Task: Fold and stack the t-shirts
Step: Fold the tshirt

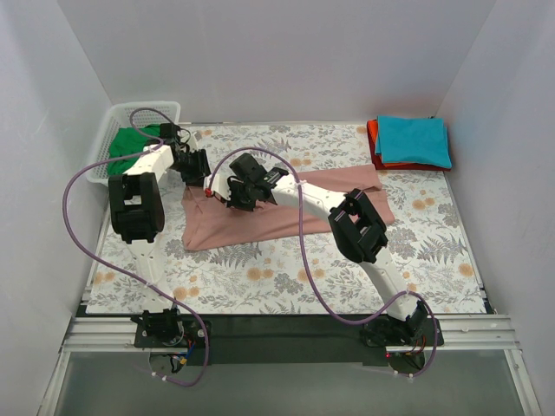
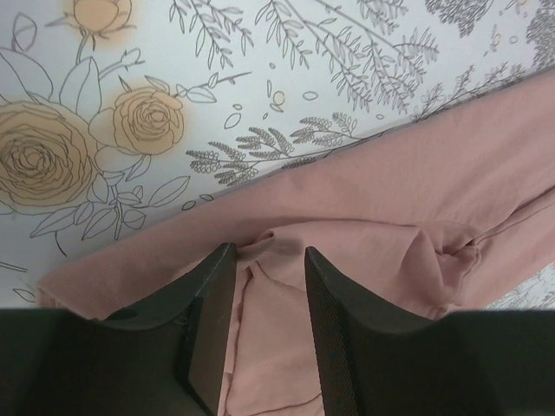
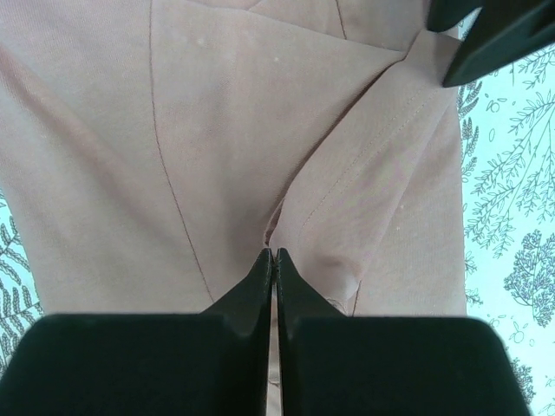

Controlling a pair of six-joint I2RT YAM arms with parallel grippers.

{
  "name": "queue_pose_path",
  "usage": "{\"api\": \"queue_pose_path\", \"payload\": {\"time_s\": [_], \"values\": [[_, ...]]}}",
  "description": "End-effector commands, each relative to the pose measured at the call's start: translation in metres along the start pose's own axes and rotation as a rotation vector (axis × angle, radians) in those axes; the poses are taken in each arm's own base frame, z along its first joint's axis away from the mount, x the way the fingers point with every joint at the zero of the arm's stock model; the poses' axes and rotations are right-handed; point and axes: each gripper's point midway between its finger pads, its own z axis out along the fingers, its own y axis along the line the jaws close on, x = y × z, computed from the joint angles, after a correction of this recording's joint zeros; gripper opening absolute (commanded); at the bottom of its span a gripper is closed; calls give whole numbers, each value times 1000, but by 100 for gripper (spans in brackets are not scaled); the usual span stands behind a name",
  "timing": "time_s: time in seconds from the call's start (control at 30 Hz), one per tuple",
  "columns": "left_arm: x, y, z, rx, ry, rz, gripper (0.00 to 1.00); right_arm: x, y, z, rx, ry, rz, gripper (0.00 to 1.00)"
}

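Note:
The dusty-pink t-shirt (image 1: 251,227) lies crumpled across the middle of the floral cloth; no print shows. My left gripper (image 1: 198,173) is at its upper-left corner. In the left wrist view the gripper (image 2: 269,260) is open, its jaws straddling a raised fold of pink fabric (image 2: 416,199). My right gripper (image 1: 230,198) is just right of it. In the right wrist view the gripper (image 3: 273,254) is shut, pinching a crease of the pink shirt (image 3: 217,130). A green t-shirt (image 1: 130,143) lies in the basket. A teal t-shirt (image 1: 414,139) lies folded on a red-orange one (image 1: 375,143) at the back right.
The white mesh basket (image 1: 117,117) stands at the back left corner. The floral table cloth (image 1: 260,269) covers the table, and white walls enclose three sides. The left gripper's finger (image 3: 486,35) shows at the top right of the right wrist view, close to my right gripper.

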Motion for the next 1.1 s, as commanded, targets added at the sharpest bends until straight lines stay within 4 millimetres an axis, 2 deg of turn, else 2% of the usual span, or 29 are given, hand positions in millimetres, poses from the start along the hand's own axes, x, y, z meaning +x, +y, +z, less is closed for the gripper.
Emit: {"api": "queue_pose_path", "payload": {"time_s": [0.0,0.1,0.3,0.4,0.43,0.53,0.7,0.87,1.07], "values": [[6,1,-3,-18,11,13,36,-26,-14,-25,34,-66,-25,1],[8,1,-1,-14,17,8,36,-25,-14,-25,32,-64,-22,1],[2,-4,-4,7,0,13,27,-22,-14,-26,30,-62,-18,1],[0,-6,-7,8,-10,17,18,-23,-15,-27,29,-66,-15,1],[0,-7,-9,7,-9,18,11,-23,-14,-27,26,-67,-14,1],[-1,-8,-15,-3,-15,25,0,-23,-15,-29,27,-71,-9,1],[0,-14,-32,-19,-23,49,0,-27,-16,-34,27,-82,-5,1],[8,-9,-49,-73,-11,63,0,-28,-12,-40,15,-92,4,1],[39,-3,-57,-112,77,51,0,-21,5,-44,-38,-94,36,1]]}}
